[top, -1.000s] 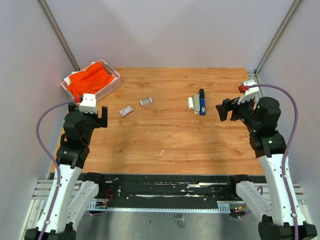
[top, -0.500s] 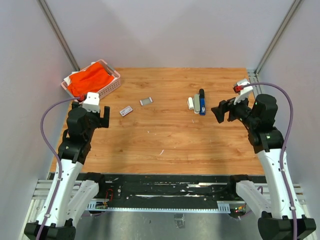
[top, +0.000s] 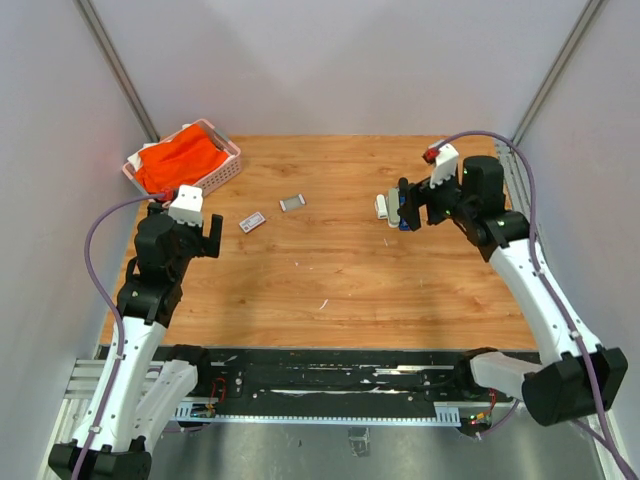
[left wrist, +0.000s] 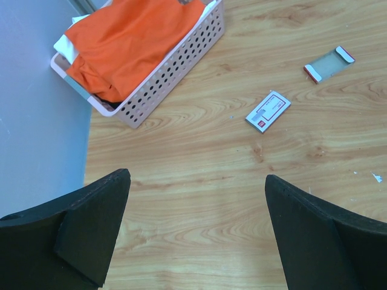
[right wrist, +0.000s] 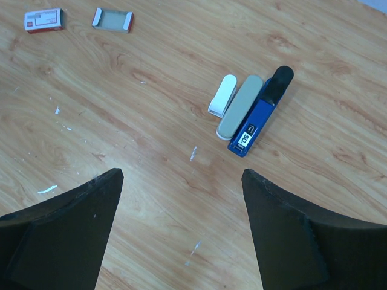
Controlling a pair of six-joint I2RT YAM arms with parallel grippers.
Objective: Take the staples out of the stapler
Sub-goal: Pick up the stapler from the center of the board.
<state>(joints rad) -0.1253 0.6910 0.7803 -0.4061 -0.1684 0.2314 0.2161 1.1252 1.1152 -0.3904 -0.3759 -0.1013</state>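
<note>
Landmark: long stapler (right wrist: 259, 115), lying on the table (top: 350, 280), right of centre, in the far half. Middle stapler (right wrist: 239, 107) lies parallel, touching its left side. Short stapler (right wrist: 222, 95) sits left again, against the middle one. Open box tray (right wrist: 112, 19) is well left of the long stapler, about level with it. Flat box (right wrist: 43, 20) is left of the tray, slightly nearer the arm bases. Basket (top: 225, 172) is further left and farther back, at the table's far-left corner, with a cloth (top: 180, 160) in it. Loose staples (right wrist: 193, 153) lie on the table left of the long stapler, nearer the bases.
</note>
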